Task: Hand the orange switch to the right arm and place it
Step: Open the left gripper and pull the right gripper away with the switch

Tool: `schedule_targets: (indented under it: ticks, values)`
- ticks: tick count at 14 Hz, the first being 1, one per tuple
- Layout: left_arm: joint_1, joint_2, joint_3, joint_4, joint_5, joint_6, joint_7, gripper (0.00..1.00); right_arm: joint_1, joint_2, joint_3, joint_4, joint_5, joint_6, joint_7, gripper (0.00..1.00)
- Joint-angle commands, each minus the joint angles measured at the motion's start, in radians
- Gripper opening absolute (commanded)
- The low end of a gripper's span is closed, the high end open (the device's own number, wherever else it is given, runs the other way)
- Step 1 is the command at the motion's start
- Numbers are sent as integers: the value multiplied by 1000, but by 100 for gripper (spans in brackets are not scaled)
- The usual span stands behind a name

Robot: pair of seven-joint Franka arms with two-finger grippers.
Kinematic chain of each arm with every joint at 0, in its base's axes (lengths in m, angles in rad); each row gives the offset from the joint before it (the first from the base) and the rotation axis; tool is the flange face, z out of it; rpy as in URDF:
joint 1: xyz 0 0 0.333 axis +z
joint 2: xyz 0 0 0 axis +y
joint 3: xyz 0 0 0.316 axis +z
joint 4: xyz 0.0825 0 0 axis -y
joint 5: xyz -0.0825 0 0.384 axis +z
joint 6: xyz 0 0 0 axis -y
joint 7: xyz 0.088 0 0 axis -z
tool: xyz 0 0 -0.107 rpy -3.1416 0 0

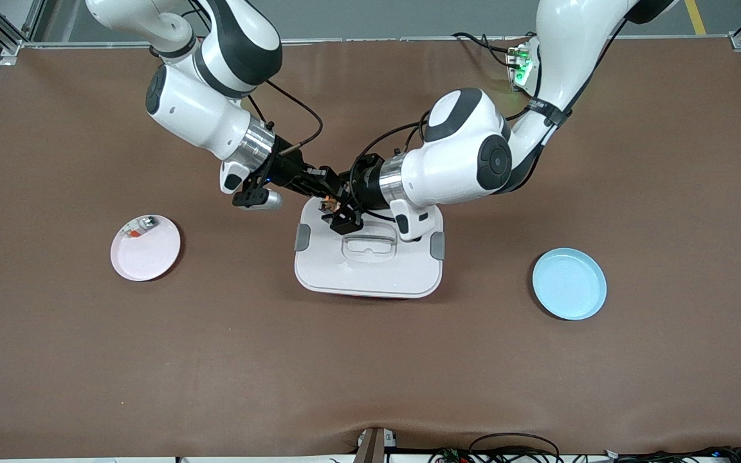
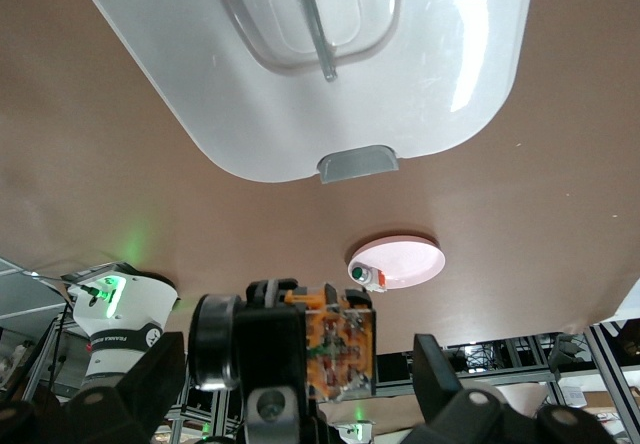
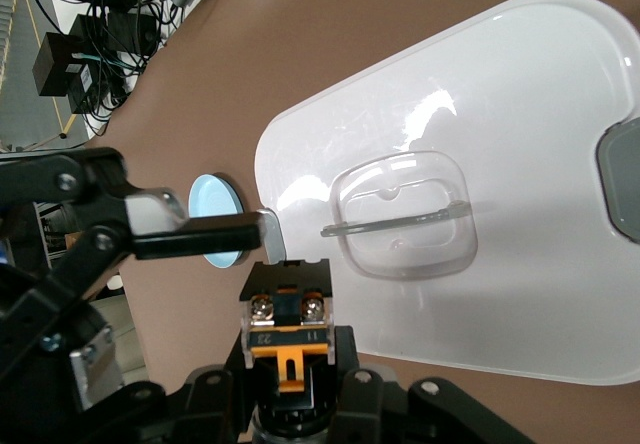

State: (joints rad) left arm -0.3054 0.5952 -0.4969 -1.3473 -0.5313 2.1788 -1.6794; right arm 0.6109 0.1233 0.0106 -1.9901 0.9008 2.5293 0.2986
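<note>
The orange switch (image 1: 328, 206) hangs in the air over the edge of the white lidded box (image 1: 370, 270) that lies farther from the front camera. My right gripper (image 1: 320, 188) is shut on it. In the right wrist view the switch (image 3: 288, 322) sits between the right gripper's fingers (image 3: 290, 369), orange tab and two screws showing. My left gripper (image 1: 345, 217) is open around the switch. In the left wrist view its fingers (image 2: 445, 379) stand wide apart on either side of the switch (image 2: 338, 349).
A pink plate (image 1: 145, 251) toward the right arm's end holds a small silver-white piece (image 1: 139, 226). A blue plate (image 1: 568, 284) lies toward the left arm's end. The white box has grey side clips and a clear handle recess (image 1: 368, 246).
</note>
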Motion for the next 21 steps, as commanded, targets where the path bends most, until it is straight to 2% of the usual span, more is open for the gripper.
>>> schedule_targets:
  ticks: [1,5,8,10,13,14,16,19,21]
  values:
    - [11,-41,12,0,42,-11,-6,100,-2,10,-3,42,23,-15,-3,0]
    - [51,-72,9,0,209,-51,6,100,-20,-14,-9,54,12,-145,-1,0]
    - [103,-101,9,0,289,-83,70,100,-83,-39,-9,95,-25,-324,-13,0]
    - [152,-127,9,0,326,-132,171,100,-131,-37,-9,167,-136,-476,-12,0]
    - [221,-149,11,0,375,-198,343,100,-171,-37,-7,284,-385,-703,-42,0]
    - [238,-156,11,-1,401,-218,399,100,-175,-37,-9,318,-463,-780,-112,0]
    - [252,-161,12,-3,470,-267,487,100,-220,-39,-9,355,-557,-884,-279,0]
    - [285,-181,12,-3,566,-341,579,100,-272,-53,-9,358,-731,-931,-577,0]
    - [327,-187,12,-4,586,-379,673,100,-327,-53,-9,355,-799,-943,-791,0]
